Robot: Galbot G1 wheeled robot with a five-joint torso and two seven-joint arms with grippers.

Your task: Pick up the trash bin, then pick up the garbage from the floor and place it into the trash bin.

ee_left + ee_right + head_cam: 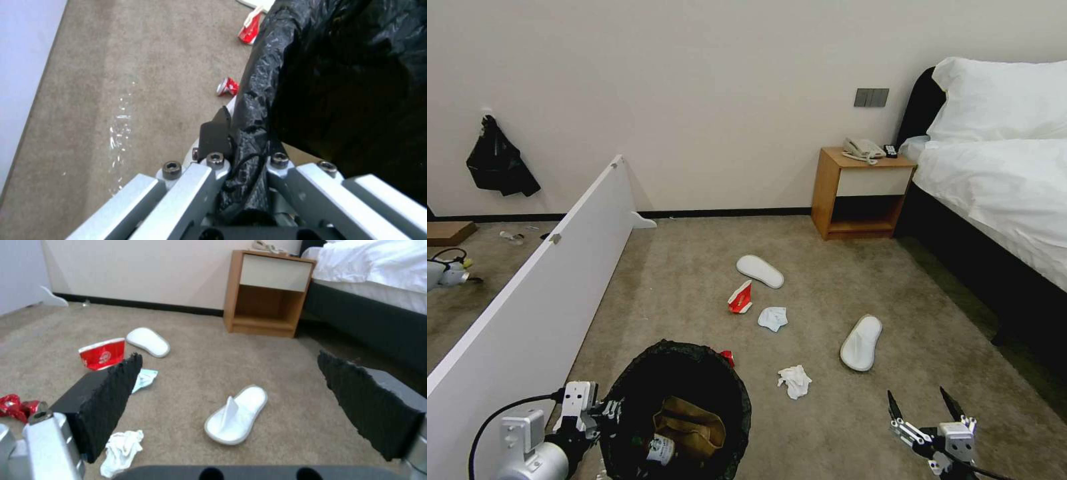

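The left end effector (602,412) pinches the rim of the trash bin (677,407), fingers pressed together on the folded black liner. The bin hangs low at the robot's left, with a crumpled brown paper bag (690,427) and a small bottle (660,450) inside. The grip looks to catch mostly bag film (thin, glossy stuff), so my worry is that the liner slips or tears and the bin tilts, spilling its contents.

Moving right across the carpet, the litter counts as one crushed red can (728,357) just beside the bin, one red-and-white carton (740,298), two white tissues (772,318) (794,381) and two white slippers (760,271) (861,342).

The right end effector (927,410) hovers spread and empty above the carpet, nearest the second slipper; a low reach could shove it away.
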